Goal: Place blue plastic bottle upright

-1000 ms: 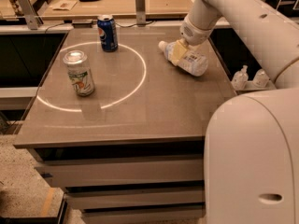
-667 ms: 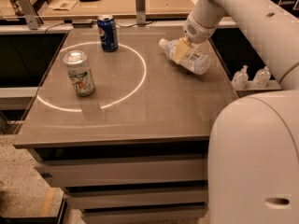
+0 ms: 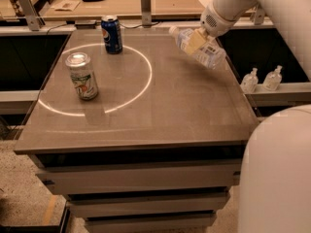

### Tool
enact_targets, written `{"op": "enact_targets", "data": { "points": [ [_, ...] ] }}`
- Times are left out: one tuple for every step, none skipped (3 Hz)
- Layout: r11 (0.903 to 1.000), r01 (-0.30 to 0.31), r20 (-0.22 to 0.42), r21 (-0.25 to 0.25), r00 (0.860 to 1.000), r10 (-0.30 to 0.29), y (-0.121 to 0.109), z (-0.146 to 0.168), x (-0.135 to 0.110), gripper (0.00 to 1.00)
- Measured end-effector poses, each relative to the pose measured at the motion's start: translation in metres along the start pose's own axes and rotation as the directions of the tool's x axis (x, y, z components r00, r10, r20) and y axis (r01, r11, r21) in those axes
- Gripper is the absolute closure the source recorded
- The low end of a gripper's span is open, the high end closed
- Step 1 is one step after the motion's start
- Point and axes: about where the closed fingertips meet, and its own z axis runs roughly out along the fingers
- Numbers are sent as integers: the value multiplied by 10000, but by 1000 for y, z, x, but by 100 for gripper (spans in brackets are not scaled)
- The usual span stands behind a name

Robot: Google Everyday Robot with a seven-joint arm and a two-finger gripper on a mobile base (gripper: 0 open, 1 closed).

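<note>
The blue plastic bottle (image 3: 210, 54) is clear with a white cap at its upper left end. It hangs tilted in the air over the table's (image 3: 146, 110) far right part, cap end pointing left. My gripper (image 3: 196, 41) comes down from the white arm at the top right and is shut on the bottle's middle, its tan fingers (image 3: 194, 42) across the label.
A dark blue soda can (image 3: 112, 34) stands at the table's far left. A green-and-white can (image 3: 84, 75) stands upright at the left, on a light ring. Two small pump bottles (image 3: 262, 79) stand on a ledge to the right. My white base (image 3: 277, 174) fills the lower right.
The bottle lay on the table under the gripper; now it is lifted off the surface, held tilted, and has shifted slightly away from the table top.
</note>
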Motion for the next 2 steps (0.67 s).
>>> {"op": "enact_targets", "data": {
  "points": [
    [9994, -21, 1576, -352, 9875, 77, 1, -28, -6, 100],
    [9944, 531, 3234, -913, 9460, -208, 9, -46, -12, 100]
  ]
}}
